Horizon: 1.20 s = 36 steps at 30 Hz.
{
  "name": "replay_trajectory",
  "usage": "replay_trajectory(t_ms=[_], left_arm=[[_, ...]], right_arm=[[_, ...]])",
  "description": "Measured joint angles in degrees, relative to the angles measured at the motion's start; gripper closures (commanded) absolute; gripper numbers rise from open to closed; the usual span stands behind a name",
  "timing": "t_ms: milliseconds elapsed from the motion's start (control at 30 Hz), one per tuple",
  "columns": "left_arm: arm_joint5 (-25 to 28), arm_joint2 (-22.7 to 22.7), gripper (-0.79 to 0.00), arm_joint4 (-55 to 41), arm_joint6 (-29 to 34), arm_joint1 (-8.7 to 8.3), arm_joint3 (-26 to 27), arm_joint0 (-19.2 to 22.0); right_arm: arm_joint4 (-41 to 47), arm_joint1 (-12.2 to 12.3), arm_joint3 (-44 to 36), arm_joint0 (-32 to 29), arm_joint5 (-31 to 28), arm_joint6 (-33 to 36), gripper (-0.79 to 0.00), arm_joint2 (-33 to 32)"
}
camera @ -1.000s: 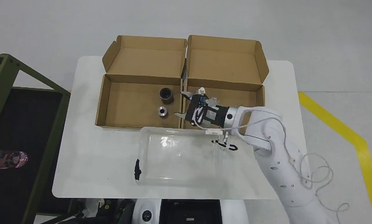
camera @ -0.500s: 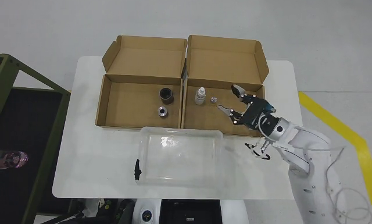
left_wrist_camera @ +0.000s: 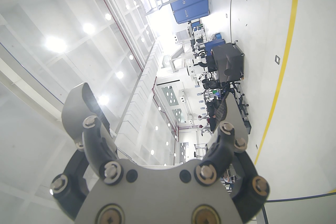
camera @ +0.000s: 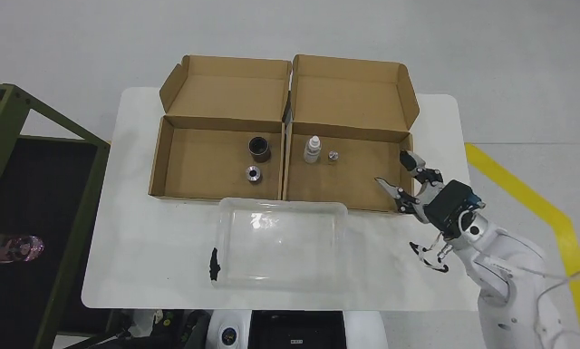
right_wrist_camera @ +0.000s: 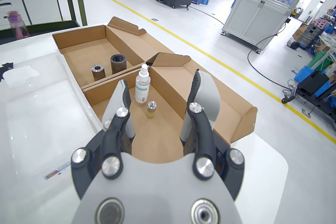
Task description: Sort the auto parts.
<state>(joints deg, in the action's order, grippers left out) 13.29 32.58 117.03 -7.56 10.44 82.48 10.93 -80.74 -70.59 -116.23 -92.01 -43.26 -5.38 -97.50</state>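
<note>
At the right end of the table (camera: pixel 136 213), the right gripper (camera: pixel 399 172) hangs over the end of the right-hand cardboard box (camera: pixel 362 172), fingers about half open with nothing between them. The left gripper (left_wrist_camera: pixel 156 93) is fully spread and empty, aimed up at the hall ceiling, well away from the work.

4 parts sit in the 2 boxes. The left-hand cardboard box (camera: pixel 190 159) holds a dark ribbed metal sleeve (camera: pixel 260 149) and, nearer the front, a shorter steel bushing (camera: pixel 253 175), both upright and apart. The right-hand box holds a white spray bottle (camera: pixel 312 150) standing upright and, just beside it, a small brass fitting with a silver cap (camera: pixel 333 155). A clear plastic tray (camera: pixel 220 240) lies in front of the boxes with no parts inside; a small black scrap (camera: pixel 214 263) lies at its left edge.

The 2 metal cylinders are probably heavy, rigid and smooth, so a firm pinch across the outer wall at mid-height would suit. The bottle looks light and tippy; its body below the nozzle is the safer hold. The fitting is tiny and may roll if knocked, so closing squarely on its cap seems best.
</note>
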Motion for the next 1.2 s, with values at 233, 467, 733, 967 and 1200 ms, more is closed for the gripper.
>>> replay_trajectory(t_ms=[233,467,733,967,1200], left_arm=[[0.0,0.0,-0.785,0.0,0.0,0.0,0.0,0.0],[0.0,0.0,-0.785,0.0,0.0,0.0,0.0,0.0],[0.0,0.0,-0.785,0.0,0.0,0.0,0.0,0.0],[0.0,0.0,-0.785,0.0,0.0,0.0,0.0,0.0],[0.0,0.0,-0.784,0.0,0.0,0.0,0.0,0.0]], right_arm=[[-2.39,0.44,0.98,-4.6,1.17,-5.47,-0.428,-2.58],[-5.5,0.85,3.22,-8.27,2.35,-11.57,-0.782,-4.05],[-7.7,1.23,4.77,-11.12,3.52,-14.92,-0.785,-4.65],[-7.68,1.5,5.83,-11.64,3.39,-15.83,-0.785,-4.85],[-7.69,1.49,5.82,-11.64,3.39,-15.81,-0.785,-4.85]])
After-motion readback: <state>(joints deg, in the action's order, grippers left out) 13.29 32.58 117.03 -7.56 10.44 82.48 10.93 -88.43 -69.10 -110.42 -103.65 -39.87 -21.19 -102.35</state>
